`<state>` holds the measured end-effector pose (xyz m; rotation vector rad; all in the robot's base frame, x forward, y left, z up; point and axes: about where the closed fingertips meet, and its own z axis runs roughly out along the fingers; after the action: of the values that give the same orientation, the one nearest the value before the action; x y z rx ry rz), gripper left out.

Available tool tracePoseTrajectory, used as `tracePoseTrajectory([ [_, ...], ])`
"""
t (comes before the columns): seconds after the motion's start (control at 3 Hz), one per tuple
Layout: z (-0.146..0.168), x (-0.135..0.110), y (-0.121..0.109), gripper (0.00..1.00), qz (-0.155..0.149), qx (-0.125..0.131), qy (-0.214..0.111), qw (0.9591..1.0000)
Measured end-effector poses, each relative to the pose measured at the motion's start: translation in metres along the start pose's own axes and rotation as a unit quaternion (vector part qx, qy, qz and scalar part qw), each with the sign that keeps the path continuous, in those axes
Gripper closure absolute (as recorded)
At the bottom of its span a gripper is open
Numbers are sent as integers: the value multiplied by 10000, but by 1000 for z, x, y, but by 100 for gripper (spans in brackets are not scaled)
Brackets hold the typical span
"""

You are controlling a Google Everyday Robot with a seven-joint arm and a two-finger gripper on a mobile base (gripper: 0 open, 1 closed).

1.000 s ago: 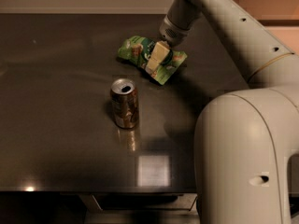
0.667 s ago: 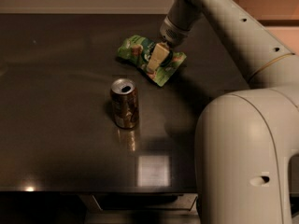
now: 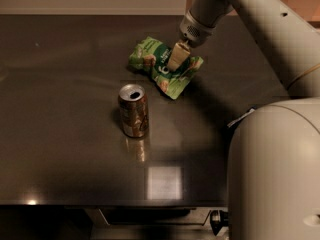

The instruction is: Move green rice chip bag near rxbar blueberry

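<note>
The green rice chip bag [image 3: 161,68] lies crinkled on the dark table [image 3: 65,84], at the back centre. My gripper [image 3: 175,60] comes down from the upper right onto the bag's middle and is shut on it, with the bag bunched around the pale finger [image 3: 176,55]. The bag still rests on the table. The rxbar blueberry is almost wholly hidden behind my body; only a thin pale-blue edge [image 3: 241,118] shows at the right, right of and nearer than the bag.
A brownish metallic drink can [image 3: 133,110] stands upright, opened, in front of and left of the bag. My large white arm and body [image 3: 275,174] fill the right side. The table's front edge runs along the bottom.
</note>
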<state>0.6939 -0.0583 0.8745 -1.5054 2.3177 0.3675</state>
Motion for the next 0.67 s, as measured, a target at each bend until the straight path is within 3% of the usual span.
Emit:
tracePoseTrajectory([
  [0.33,-31,22,12,100,63,82,-52,9999],
  [0.67,-64,47,25,100,115,155,-59,9998],
])
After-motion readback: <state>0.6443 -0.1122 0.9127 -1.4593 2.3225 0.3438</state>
